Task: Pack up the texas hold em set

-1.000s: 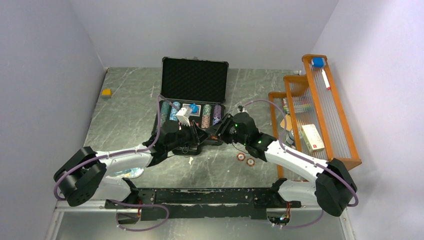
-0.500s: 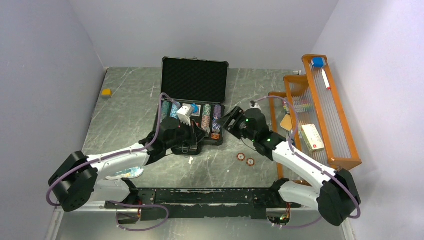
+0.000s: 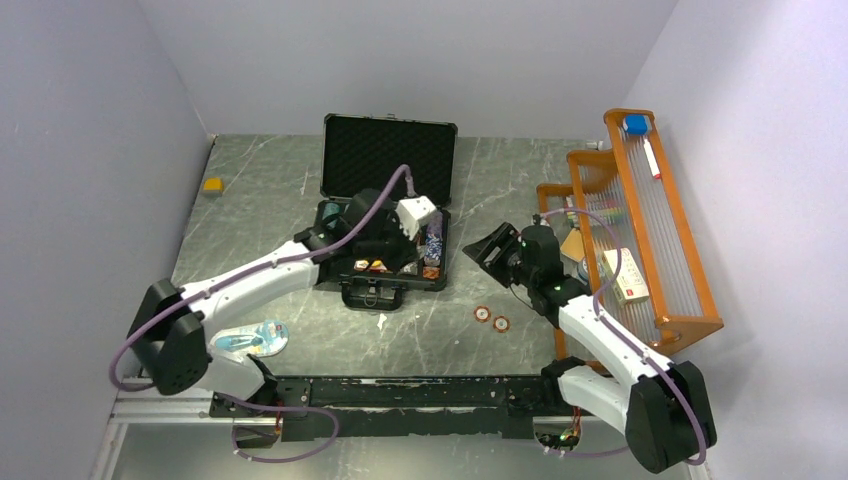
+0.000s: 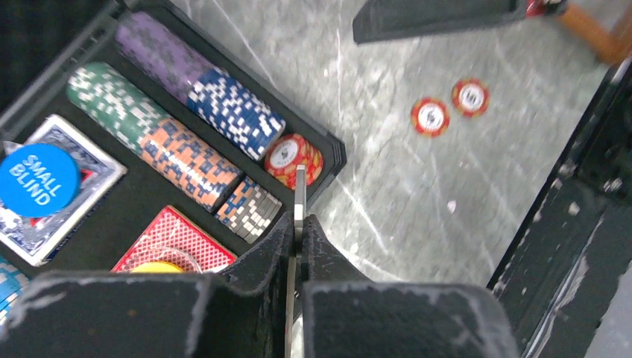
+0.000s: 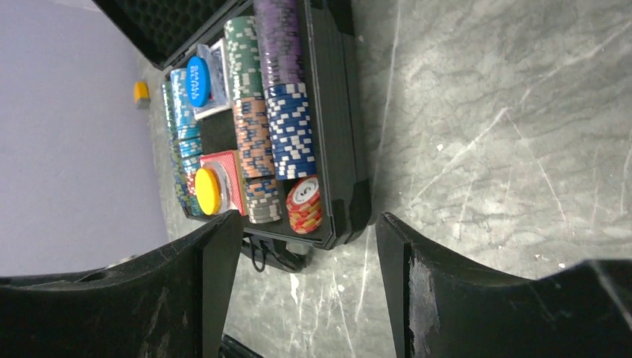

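The black briefcase (image 3: 388,160) lies open, its tray holding rows of striped chips (image 4: 190,160), a red deck (image 4: 175,235), a blue deck and a blue disc (image 4: 37,179). Above the tray's front right corner my left gripper (image 3: 395,250) (image 4: 299,220) is shut on a thin grey poker chip (image 4: 299,186) held edge-on over the short red chip stack (image 4: 292,155). To the right of the case (image 5: 339,112) my right gripper (image 3: 490,248) (image 5: 305,224) stands open over bare table with nothing in it. Two red chips (image 3: 482,314) (image 4: 430,117) lie on the table in front.
An orange wooden rack (image 3: 640,230) with small items fills the right side. A small yellow block (image 3: 212,184) sits at the far left. Near the left arm's base lies a blue-white blister pack (image 3: 250,340). The black base rail (image 3: 420,392) runs along the near edge.
The two grippers were together at the case's front. The left one closed, then swung up over the tray. The right one opened and drew back to the right.
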Robot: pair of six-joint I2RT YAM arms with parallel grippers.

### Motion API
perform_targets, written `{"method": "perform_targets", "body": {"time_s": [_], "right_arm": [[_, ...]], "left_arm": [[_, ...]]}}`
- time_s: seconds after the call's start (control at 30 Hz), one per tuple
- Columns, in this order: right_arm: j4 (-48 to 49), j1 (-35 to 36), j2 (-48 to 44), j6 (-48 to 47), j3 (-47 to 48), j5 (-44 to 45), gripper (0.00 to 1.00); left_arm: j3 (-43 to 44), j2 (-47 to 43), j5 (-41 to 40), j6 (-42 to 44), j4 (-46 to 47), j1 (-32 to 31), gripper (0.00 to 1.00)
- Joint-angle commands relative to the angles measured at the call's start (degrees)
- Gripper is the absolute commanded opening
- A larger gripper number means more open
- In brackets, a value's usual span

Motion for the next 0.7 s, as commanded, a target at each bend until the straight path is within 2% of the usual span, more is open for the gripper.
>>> {"method": "perform_targets", "body": {"time_s": [0.0,0.4,0.67], "right_arm": [[1.12,-2.18,-0.98,-0.75,-1.42,-4.93,0.7],[1.12,-3.77,-1.29,-1.54,-2.55,-6.91,0.69],[1.53,-3.99,-0.79,-1.62,-2.82,-8.23,0.69]], "left_arm": [[5.67,6.12,4.18,10.08,-13.12,0.03,0.07],[12.81,16.99,-1.16,15.26,-19.87,0.02,0.07],[13.81,19.26,-10.33,15.77,-19.13,0.0,0.07]]}}
